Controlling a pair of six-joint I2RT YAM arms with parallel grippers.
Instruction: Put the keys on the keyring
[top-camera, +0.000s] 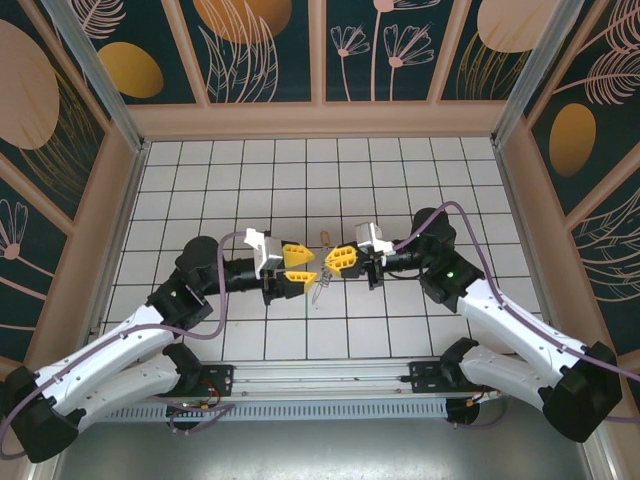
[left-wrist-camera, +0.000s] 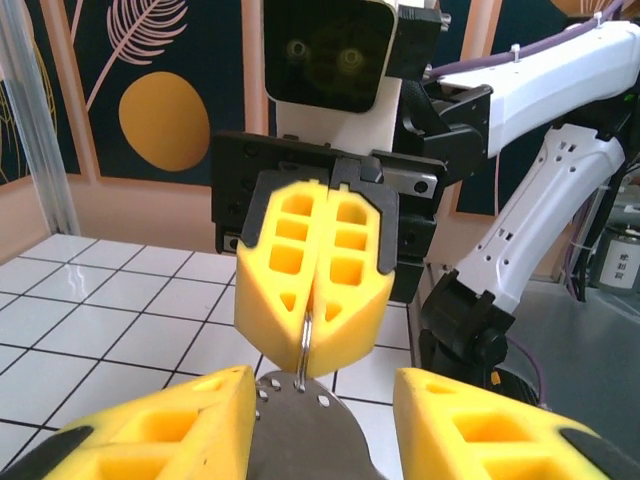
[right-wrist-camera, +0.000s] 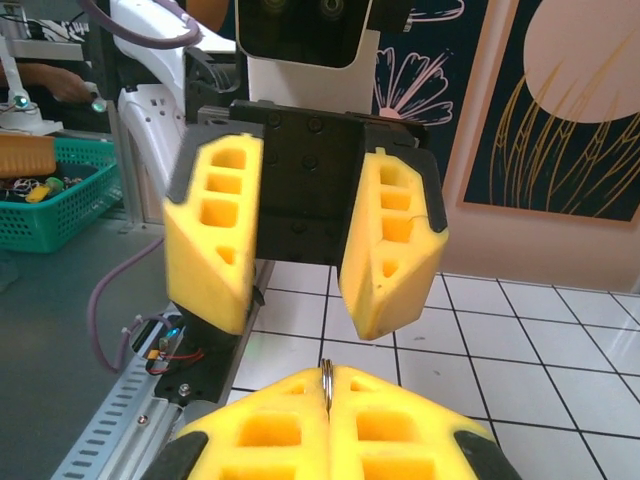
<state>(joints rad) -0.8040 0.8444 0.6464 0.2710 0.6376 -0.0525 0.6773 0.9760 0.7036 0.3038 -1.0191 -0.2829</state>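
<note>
My right gripper (right-wrist-camera: 328, 395) is shut on the keyring (right-wrist-camera: 325, 372), a thin wire loop standing edge-on between its yellow pads. In the left wrist view the keyring (left-wrist-camera: 304, 345) pokes down out of the right gripper (left-wrist-camera: 312, 300) and meets a small hole in a flat grey key (left-wrist-camera: 300, 425). That key sits between my left gripper's fingers (left-wrist-camera: 150, 430); it touches the left one, with a gap to the right one. The left gripper (top-camera: 299, 265) is open, facing the right gripper (top-camera: 340, 258) above mid-floor. Another key (top-camera: 325, 238) lies on the tiles behind them, and one (top-camera: 318, 290) shows just below.
The white tiled floor (top-camera: 300, 180) is walled by patterned panels (top-camera: 265, 45). A metal rail (top-camera: 330, 380) runs along the near edge between the arm bases. Purple cables (top-camera: 470, 225) loop over both arms. A green basket (right-wrist-camera: 50, 205) stands outside the cell.
</note>
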